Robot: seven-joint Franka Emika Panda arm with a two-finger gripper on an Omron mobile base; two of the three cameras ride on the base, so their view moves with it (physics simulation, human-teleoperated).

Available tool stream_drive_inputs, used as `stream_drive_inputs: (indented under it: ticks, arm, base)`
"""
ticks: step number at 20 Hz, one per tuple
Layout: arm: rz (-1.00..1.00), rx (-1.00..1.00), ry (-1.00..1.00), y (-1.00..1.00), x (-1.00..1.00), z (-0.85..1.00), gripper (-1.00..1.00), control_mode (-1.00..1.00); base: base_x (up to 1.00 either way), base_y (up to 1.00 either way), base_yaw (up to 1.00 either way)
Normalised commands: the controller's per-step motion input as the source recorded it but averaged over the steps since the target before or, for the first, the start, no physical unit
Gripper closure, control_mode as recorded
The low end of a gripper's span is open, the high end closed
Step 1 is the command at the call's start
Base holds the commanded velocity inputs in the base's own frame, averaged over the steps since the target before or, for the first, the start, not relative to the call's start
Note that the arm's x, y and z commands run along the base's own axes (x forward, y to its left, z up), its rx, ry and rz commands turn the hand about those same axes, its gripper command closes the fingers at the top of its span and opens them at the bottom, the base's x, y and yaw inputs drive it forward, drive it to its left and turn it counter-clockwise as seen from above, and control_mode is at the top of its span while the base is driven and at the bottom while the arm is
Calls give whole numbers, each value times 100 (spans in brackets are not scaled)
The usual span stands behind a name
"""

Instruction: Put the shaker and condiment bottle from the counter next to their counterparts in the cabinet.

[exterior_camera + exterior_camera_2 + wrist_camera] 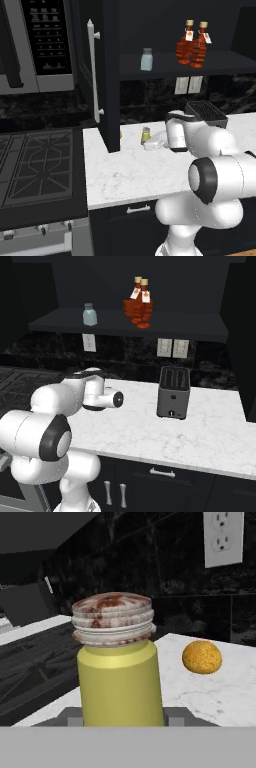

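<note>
1. Right up close in the hand view, the yellow shaker (120, 682) fills the centre of the frame, upright, ridged cap on top, with the gripper (122, 718) low at the bottom edge and a finger (74, 718) peeking out on each side of the shaker's base. It sits between the jaws; whether they press it I cannot tell.
2. From the left base view, the shaker (145, 135) stands on the marble surface (130, 175) mid-frame, just right of the open cabinet door (107, 75), with the white hand beside it.
3. Doing this well, in my judgement: grip low and square on the body, keep it upright, then lift straight before any sideways swing.
4. Just beyond the shaker, a small orange ball-like thing (201, 657) rests on the surface at right of the hand view; apart from it, but worth avoiding.
5. Room to move: the door edge stands close at left of the shaker, and the toaster (173, 392) sits well off to the right, so I'd say the clean route is up and slightly right.
6. Far and high, the cabinet shelf (165, 70) carries the pale blue-grey shaker (146, 59) with bare shelf either side, a fair landing spot.
7. Further right, two red-orange condiment bottles (192, 45) already stand together.
</note>
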Motion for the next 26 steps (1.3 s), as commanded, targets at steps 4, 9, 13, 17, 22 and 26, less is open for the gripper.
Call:
stream_drive_inputs:
  ticks: [4,9,13,17,22,26]
  arm:
    - [-26,0,3,0,-19,59,100,-100]
    - [-26,0,0,0,-50,50,100,-100]
    - [-25,0,0,-2,-59,41,100,-100]
    - [-20,0,4,-2,-50,50,100,-100]
    - [-16,0,14,0,-33,63,100,-100]
    - [-16,0,14,0,-40,54,100,-100]
  base:
    - [0,0,0]
    - [0,0,0]
    - [0,0,0]
    - [0,0,0]
    - [0,0,0]
    - [0,0,0]
